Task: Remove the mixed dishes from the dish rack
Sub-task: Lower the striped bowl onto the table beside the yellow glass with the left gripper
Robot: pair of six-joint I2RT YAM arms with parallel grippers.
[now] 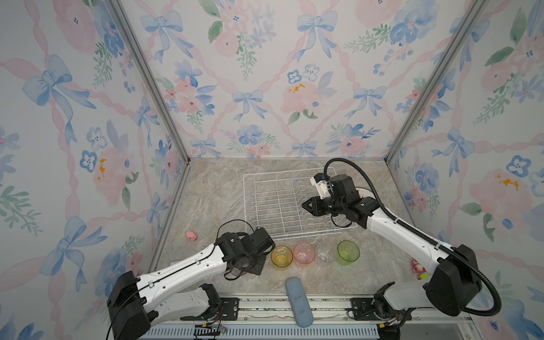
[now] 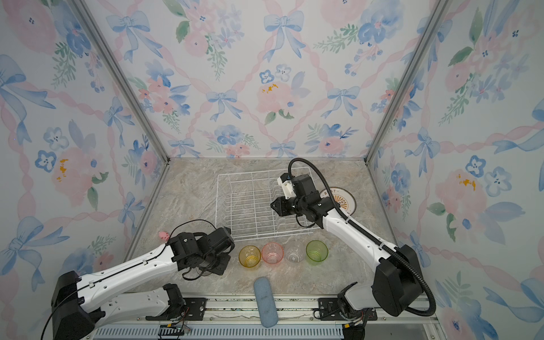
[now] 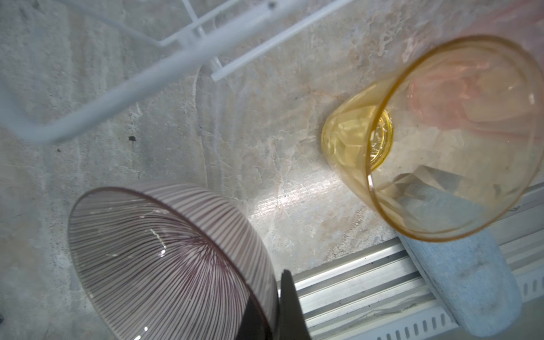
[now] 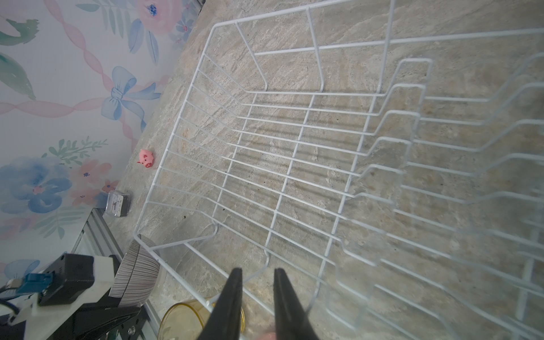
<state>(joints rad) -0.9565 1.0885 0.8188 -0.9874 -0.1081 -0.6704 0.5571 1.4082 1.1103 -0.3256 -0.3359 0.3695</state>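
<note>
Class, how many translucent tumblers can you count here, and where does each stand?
4. All stand in one row in front of the dish rack: yellow tumbler, pink tumbler, clear tumbler, green tumbler. Others may be hidden.

Your left arm and right arm show white shells, black joints (tiny screws); ribbed black hose on the right.

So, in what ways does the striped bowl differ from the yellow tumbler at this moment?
The striped bowl is wide and shallow, with fine purple and white stripes; the yellow tumbler is narrower, deeper and plain translucent yellow. The bowl is pinched at its rim by the left gripper; the tumbler stands free and upright on the counter. Both are outside the dish rack.
</note>
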